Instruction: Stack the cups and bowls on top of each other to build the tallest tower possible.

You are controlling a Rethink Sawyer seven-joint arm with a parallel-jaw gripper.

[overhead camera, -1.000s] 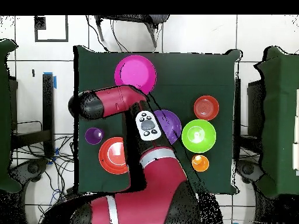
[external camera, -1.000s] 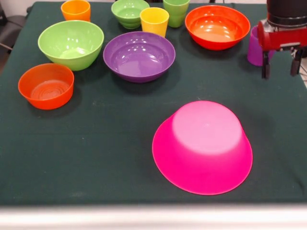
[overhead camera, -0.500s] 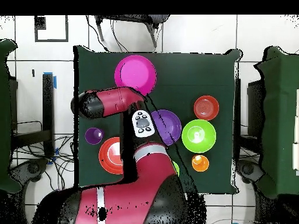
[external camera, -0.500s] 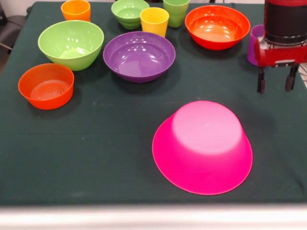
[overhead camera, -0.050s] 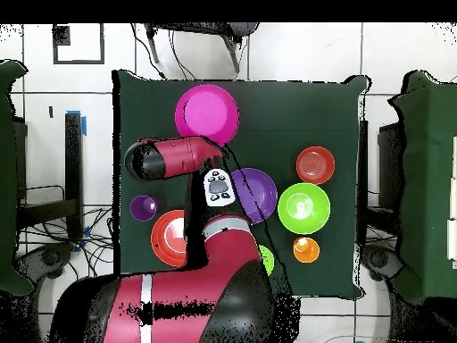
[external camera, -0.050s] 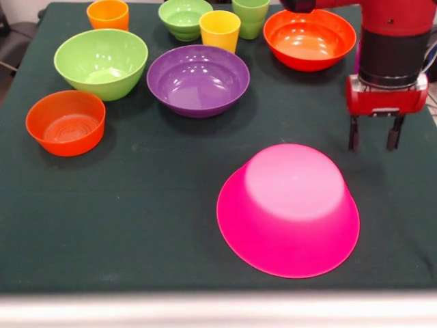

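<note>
End effector (external camera, -0.050s: 373, 134): two thin dark fingers, spread apart, nothing between them. It hangs just above the dark green cloth of the worktop (external camera, -0.050s: 136, 205), just beside the far-right rim of the pink bowl (external camera, -0.050s: 288, 208). The wrist above it is a red block under a black cylinder.

No tower, nothing stacked. Pink bowl is upside down and alone at the near centre: glossy plastic, flat round base up, walls flaring to a wide rim on the cloth.

Bowls, 6 counted, all glossy round plastic:
- 1 large pink, inverted
- 1 wide purple bowl (external camera, -0.050s: 198, 80), upright, shallow, mid-table
- 1 light green bowl (external camera, -0.050s: 101, 63), upright, deeper, left of the purple
- 2 orange-red: small one (external camera, -0.050s: 65, 122) near the left edge with concentric rings in its floor, large one (external camera, -0.050s: 309, 38) at far right
- 1 small ribbed green bowl (external camera, -0.050s: 184, 18) at the far edge, stepped ridges on the wall

Cups, tapered and handleless. 3 visible in front view: orange cup (external camera, -0.050s: 108, 14), yellow cup (external camera, -0.050s: 220, 31), light green cup (external camera, -0.050s: 250, 17), all along the far edge, all upright. The yellow one stands just in front of the gap between ribbed bowl and green cup. The fourth, the purple cup (overhead camera, -0.050s: 143, 208), shows only from overhead, beside the large orange-red bowl; the arm blocks it in front view.

All pieces apart from each other except the far-edge cluster, where I can't tell whether they touch.
</note>
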